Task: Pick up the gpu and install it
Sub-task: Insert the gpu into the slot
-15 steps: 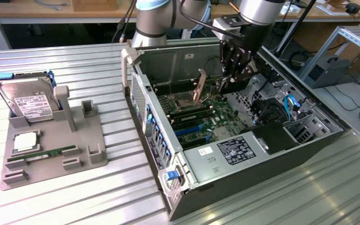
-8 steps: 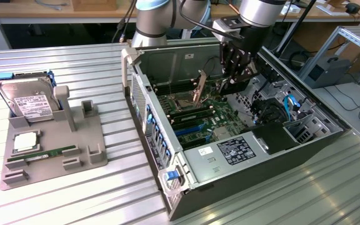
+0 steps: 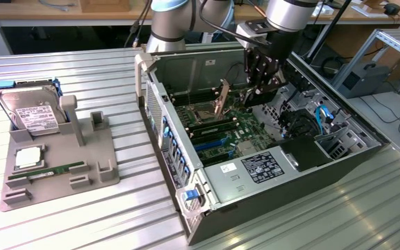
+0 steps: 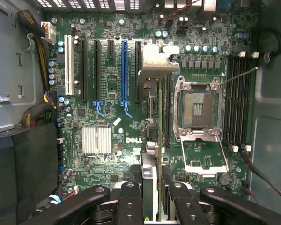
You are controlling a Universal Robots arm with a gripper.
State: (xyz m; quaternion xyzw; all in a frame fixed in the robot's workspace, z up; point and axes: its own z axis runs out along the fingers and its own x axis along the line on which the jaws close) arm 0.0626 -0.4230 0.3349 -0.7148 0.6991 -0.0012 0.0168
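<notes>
We see the pincer [image 4: 152, 197] clamped on the gpu [image 4: 149, 176], edge-on above the motherboard [image 4: 103, 122]. We judge it light, stiff and fragile, best gripped by its bare edges, near twelve o'clock of the open computer case [image 3: 186, 172].

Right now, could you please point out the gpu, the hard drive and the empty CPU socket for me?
gpu [image 4: 149, 185]: wrist view, its edge between the fingers.
hard drive [image 3: 32, 112]: exterior view, its white label.
CPU socket [image 4: 197, 103]: wrist view, the dark centre of the open socket.
</notes>
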